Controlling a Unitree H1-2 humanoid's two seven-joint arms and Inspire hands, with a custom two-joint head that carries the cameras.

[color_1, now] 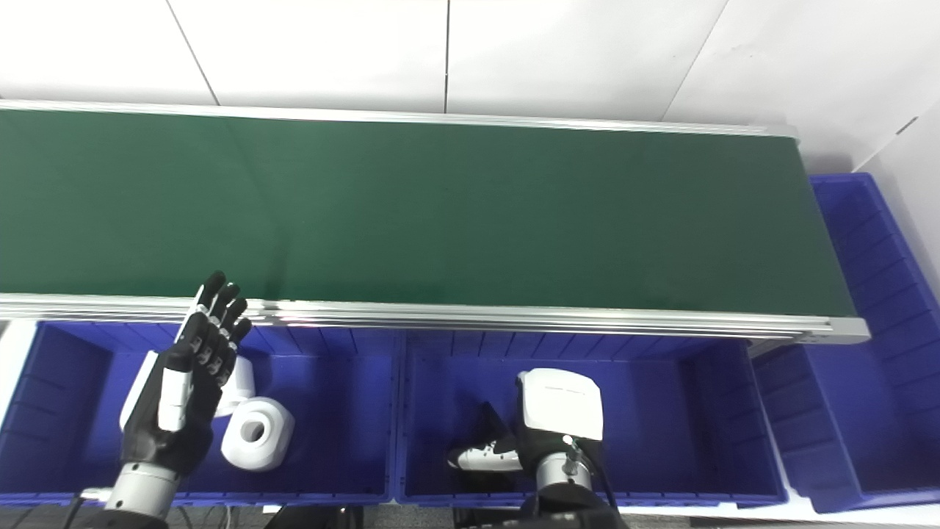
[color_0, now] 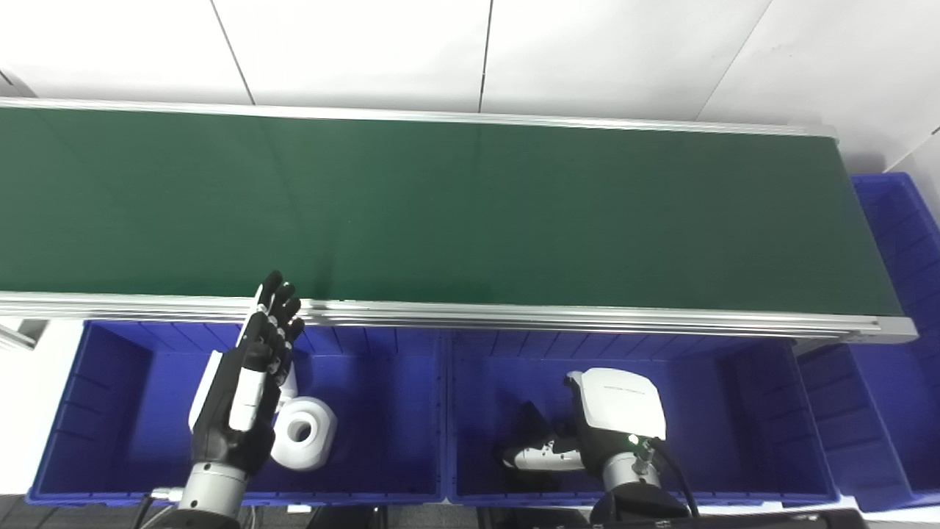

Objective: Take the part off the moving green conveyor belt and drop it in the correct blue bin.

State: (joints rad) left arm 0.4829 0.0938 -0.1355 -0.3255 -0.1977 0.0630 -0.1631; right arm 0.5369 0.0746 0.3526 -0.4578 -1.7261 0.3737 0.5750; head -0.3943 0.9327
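Part [color_0: 302, 433] in left bin [color_0: 110, 411], bore facing up | left hand [color_0: 246, 389] fingers spread, empty | right hand [color_0: 587, 426] unclear

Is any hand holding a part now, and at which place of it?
No: the left hand is open, and the right hand holds nothing visible.

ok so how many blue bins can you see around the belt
3. One bin sits below the belt's near rail on the left, under the left hand; a second bin is beside it, under the right hand; a third bin stands at the belt's right end.
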